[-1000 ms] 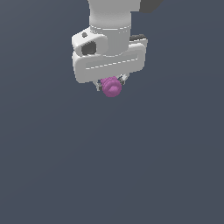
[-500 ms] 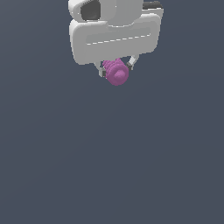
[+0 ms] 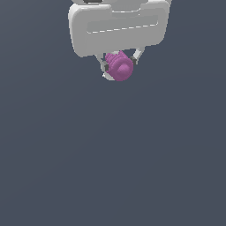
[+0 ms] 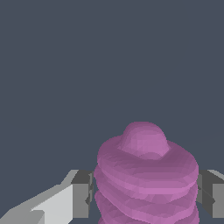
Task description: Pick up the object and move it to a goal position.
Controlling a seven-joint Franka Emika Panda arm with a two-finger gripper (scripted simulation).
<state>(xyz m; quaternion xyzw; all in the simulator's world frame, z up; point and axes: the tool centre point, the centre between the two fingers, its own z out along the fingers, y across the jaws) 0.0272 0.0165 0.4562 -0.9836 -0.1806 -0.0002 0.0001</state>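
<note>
The knob (image 3: 119,66) is a small magenta-purple piece, lumpy and ridged, with a rounded end, and in the exterior view it sits in the upper middle of the frame, just under the big white body of the gripper (image 3: 118,67). It is clamped between the two fingers, one on each side of it, with the rounded end pointing down and a little toward the camera and the ridged part running up between the fingers (image 3: 106,67). The knob is far smaller than the white housing above it, which fills the top of the frame and is cut off by the upper edge. In the wrist view the knob (image 4: 146,179) fills the lower middle of the picture as a stack of wide purple ridges topped by a smaller dome, and the gripper (image 4: 146,192) shows as a white finger with a dark grey pad (image 4: 82,192) pressed against one side of the ridges and a second grey pad at the opposite side, near the frame edge. Both pads touch the knob, so the hand is closed on it. Around and below the knob both views show a flat dark grey-blue background (image 3: 113,167), and the knob touches nothing but the fingers
</note>
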